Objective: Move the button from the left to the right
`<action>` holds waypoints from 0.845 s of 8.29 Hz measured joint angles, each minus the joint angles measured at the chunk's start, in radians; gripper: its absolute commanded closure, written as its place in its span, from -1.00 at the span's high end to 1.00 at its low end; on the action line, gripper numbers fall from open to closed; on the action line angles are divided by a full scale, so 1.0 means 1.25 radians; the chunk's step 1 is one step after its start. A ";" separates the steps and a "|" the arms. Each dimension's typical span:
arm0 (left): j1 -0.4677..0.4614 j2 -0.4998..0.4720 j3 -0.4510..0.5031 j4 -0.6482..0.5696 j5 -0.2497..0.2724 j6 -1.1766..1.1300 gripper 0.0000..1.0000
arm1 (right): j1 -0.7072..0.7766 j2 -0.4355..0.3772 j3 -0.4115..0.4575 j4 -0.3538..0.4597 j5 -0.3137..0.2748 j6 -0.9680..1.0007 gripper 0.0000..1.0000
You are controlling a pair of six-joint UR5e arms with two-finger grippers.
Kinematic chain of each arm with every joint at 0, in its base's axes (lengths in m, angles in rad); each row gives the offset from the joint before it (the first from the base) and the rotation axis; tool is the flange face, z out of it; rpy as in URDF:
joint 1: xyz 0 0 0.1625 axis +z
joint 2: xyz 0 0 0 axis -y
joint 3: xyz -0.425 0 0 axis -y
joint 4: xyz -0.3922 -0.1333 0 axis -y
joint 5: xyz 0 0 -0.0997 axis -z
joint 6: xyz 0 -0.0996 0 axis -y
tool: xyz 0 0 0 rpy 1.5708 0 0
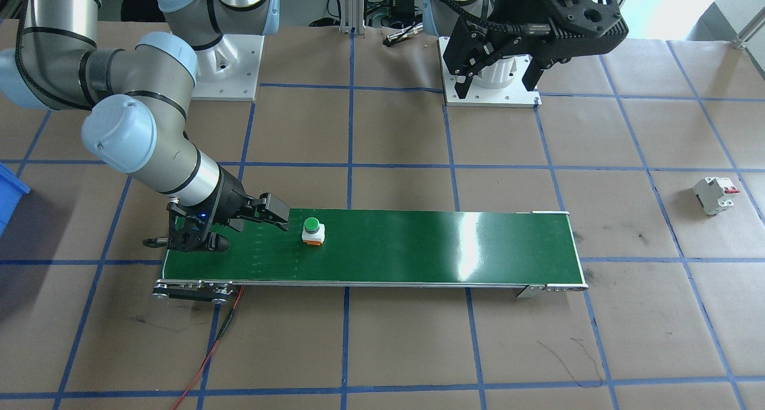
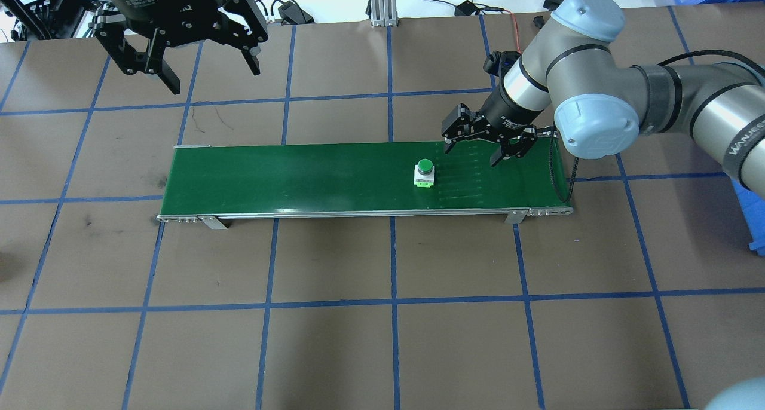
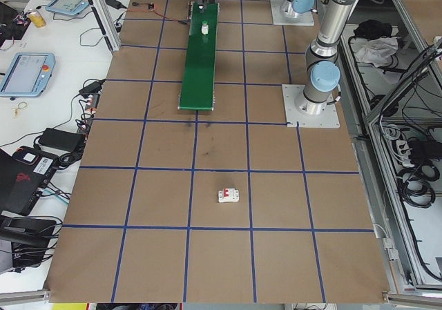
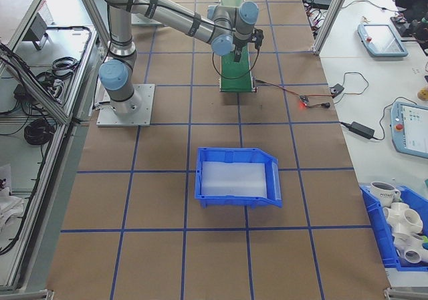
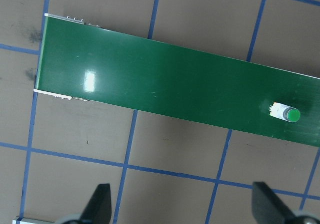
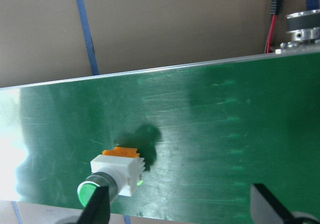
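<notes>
Where the overhead view looks down, the button [image 2: 424, 173] stands upright on the green conveyor belt [image 2: 299, 177], cap up, right of centre; the right gripper [image 2: 476, 144] hangs just beyond it, jaws spread and empty. The left gripper [image 2: 188, 57], far left, is open and empty too. The front-facing and exterior left views show a white circuit breaker [image 1: 714, 195] well apart from the belt. The right wrist and front-facing views show the button's orange base.

One button [image 1: 313, 230] on one green conveyor belt [image 1: 418, 248]; one circuit breaker [image 1: 715, 195] well off the belt; two grippers, right [image 1: 251, 225] and left [image 1: 499, 78]; two blue bins [image 4: 237, 176].
</notes>
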 measured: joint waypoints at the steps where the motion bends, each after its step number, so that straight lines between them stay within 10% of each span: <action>1: 0.000 0.003 -0.003 0.000 0.000 0.000 1.00 | 0.011 0.004 -0.004 -0.003 0.002 0.028 0.98; 4: 0.000 0.007 -0.005 0.001 0.001 0.001 1.00 | 0.031 0.024 -0.008 -0.005 -0.016 0.059 0.97; 7: 0.000 0.006 -0.006 0.002 0.001 0.001 1.00 | 0.035 0.046 -0.007 -0.001 -0.120 0.060 -0.02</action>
